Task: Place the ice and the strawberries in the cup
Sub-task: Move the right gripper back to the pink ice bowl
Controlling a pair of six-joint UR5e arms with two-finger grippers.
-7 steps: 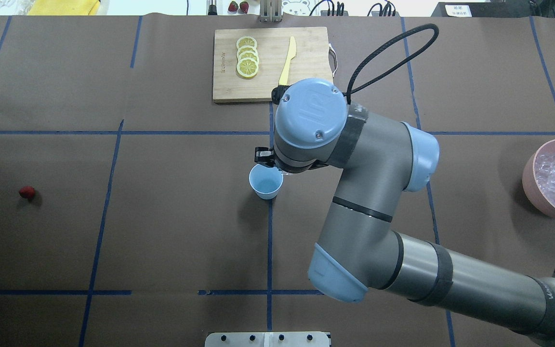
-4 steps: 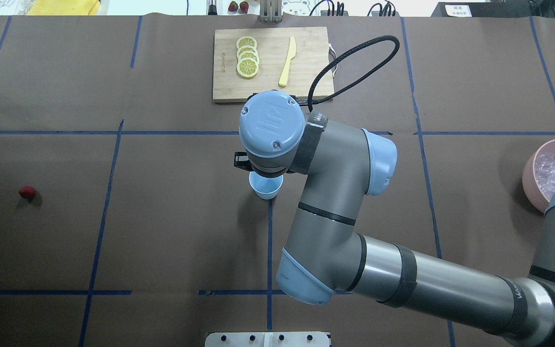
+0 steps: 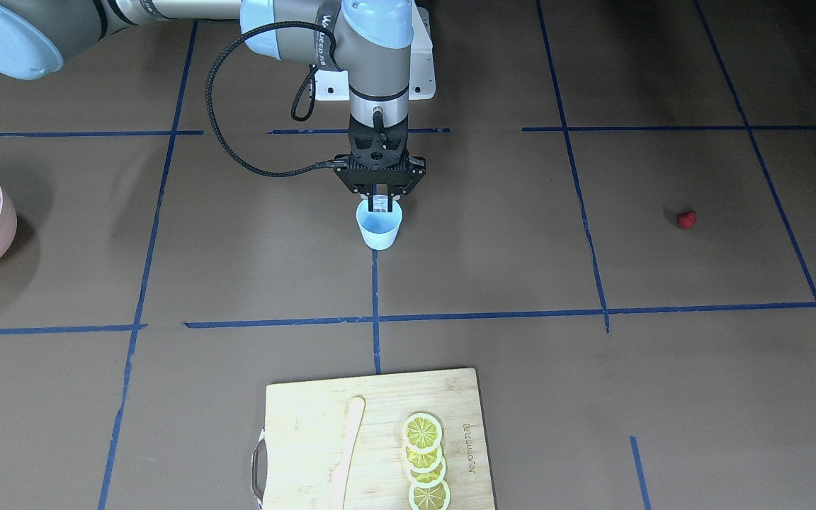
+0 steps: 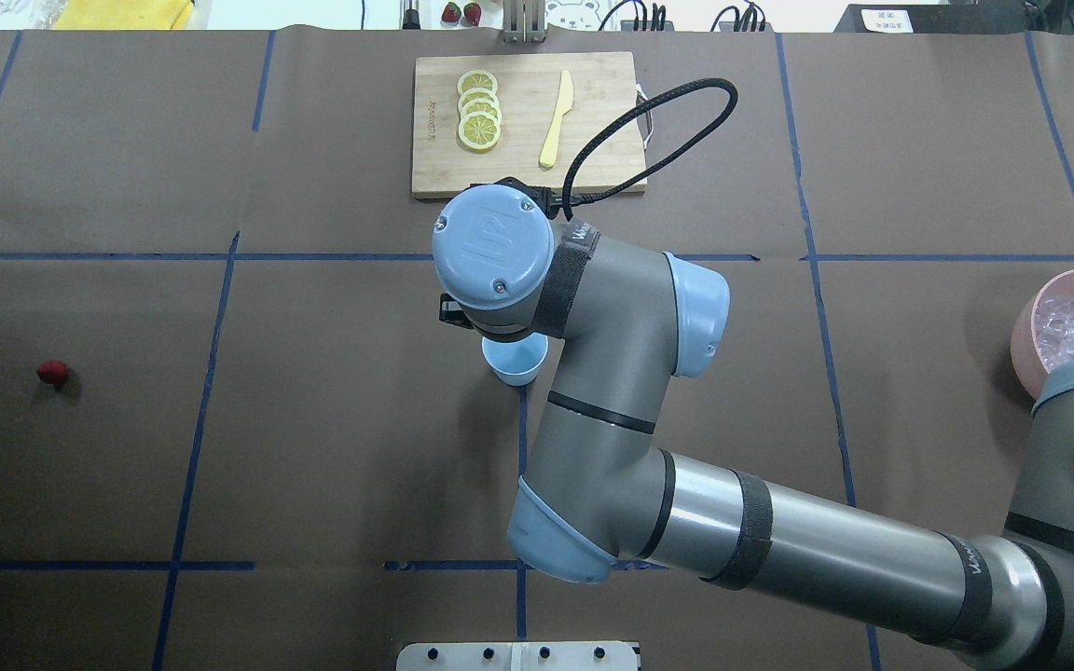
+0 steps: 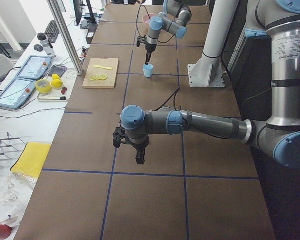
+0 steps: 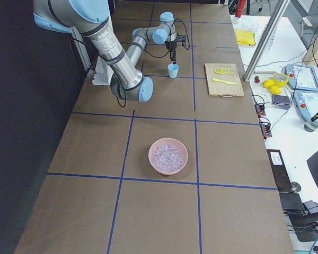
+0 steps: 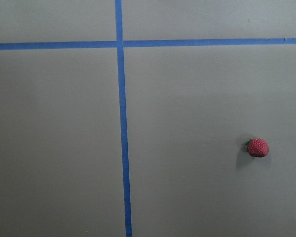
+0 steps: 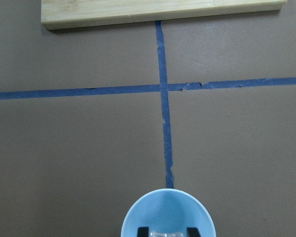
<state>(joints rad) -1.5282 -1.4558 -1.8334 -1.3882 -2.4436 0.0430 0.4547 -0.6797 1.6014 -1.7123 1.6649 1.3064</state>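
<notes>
The pale blue cup (image 3: 380, 231) (image 4: 518, 365) stands at the table's middle on a blue tape line. My right gripper (image 3: 378, 203) hangs straight down over its mouth, letting go of one clear ice cube (image 3: 379, 204). The right wrist view has the cup (image 8: 167, 211) at the bottom edge, with the cube (image 8: 164, 233) between the two black fingertips (image 8: 143, 231). More ice (image 6: 168, 155) fills the pink bowl (image 4: 1025, 347). The strawberry (image 4: 52, 373) (image 7: 258, 147) lies alone at the far left. My left gripper (image 5: 140, 157) hovers above the table; I cannot tell whether it is open.
A wooden cutting board (image 4: 593, 112) with lemon slices (image 4: 479, 112) and a yellow knife (image 4: 557, 119) lies beyond the cup. The pink bowl (image 3: 6, 234) sits at the table's right end. My right arm's elbow (image 4: 593, 485) spans the near middle.
My right arm has shifted a little to the left and down at the cup. The cup, strawberry and bowl have stayed put.
</notes>
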